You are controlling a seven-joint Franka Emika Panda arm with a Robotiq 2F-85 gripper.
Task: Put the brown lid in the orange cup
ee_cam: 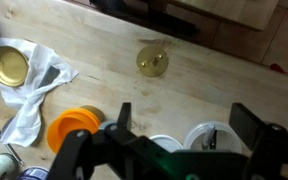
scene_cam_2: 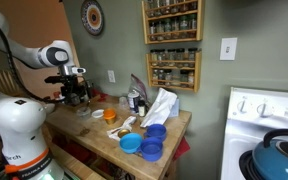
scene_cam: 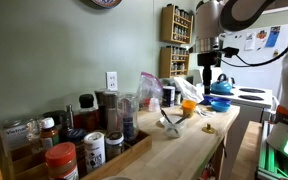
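Brown lid [ee_cam: 152, 60] first: in the wrist view we find it lying flat and alone on the bare wooden counter [ee_cam: 224, 85], in the upper middle of the frame. Nothing touches it. The orange cup [ee_cam: 74, 128] stands at the lower left, near the lid but clearly apart from it, with its mouth facing up. A white cloth [ee_cam: 34, 90] lies just beside the cup.

The gripper [ee_cam: 184, 135] fills the bottom of that view. Its two dark fingers [ee_cam: 119, 120] stand wide apart with nothing held between them. It hovers above the counter, and we judge that the lid has not yet been reached.

We see several risks from here:
- The lid's raised knob is small, so the fingertips may scrape past it or flick it away.
- A larger gold lid [ee_cam: 11, 68] rests on the cloth at the upper left and could be mistaken for the target.
- The cup looks light and narrow, so a careless descent could tip it, or the lid could catch on its rim.
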